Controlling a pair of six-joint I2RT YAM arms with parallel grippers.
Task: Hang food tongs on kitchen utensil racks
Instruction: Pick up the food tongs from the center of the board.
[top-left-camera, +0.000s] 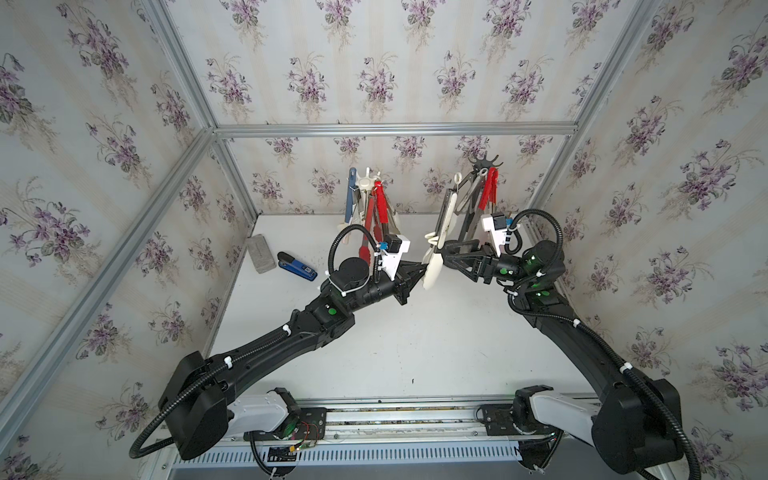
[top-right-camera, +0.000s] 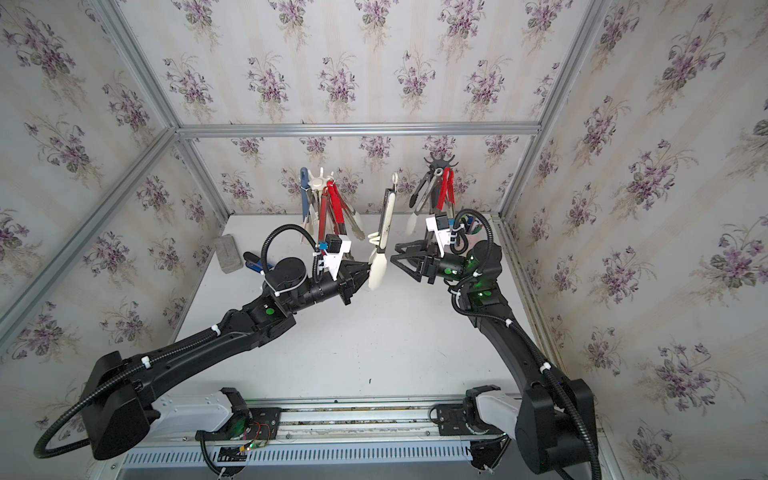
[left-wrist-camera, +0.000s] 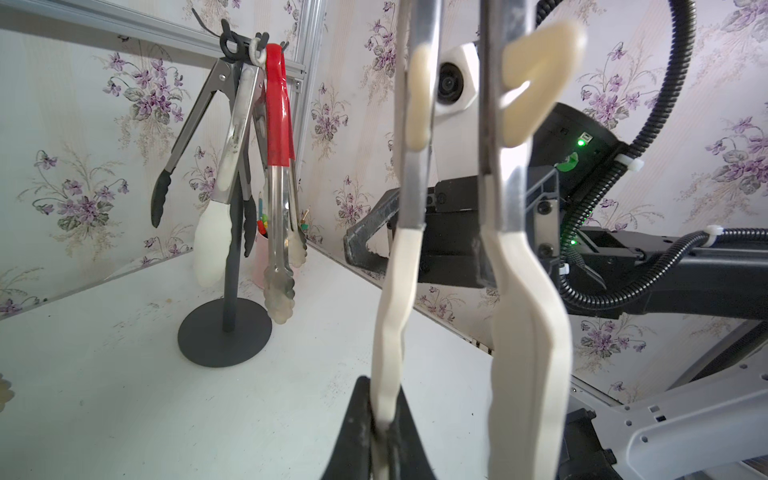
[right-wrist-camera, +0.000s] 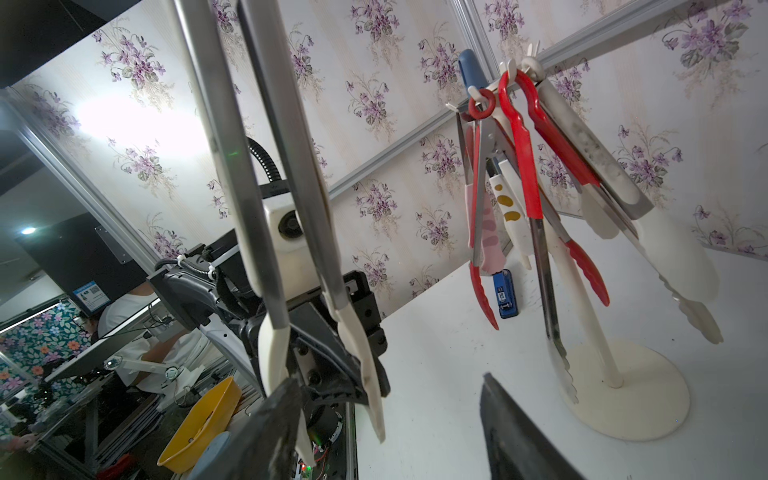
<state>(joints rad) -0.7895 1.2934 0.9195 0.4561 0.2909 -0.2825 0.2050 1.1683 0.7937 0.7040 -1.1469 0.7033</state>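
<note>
While left hand (top-right-camera: 368, 269) pinches smooth cream tip of steel tongs (top-right-camera: 387, 218) — right hand (top-right-camera: 395, 254) gapes wide.

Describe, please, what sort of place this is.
Likely a mock-kitchen robot test cell: floral wallpaper on an aluminium frame, a white rack and a black rack hung with tongs, two robot arms.
</note>
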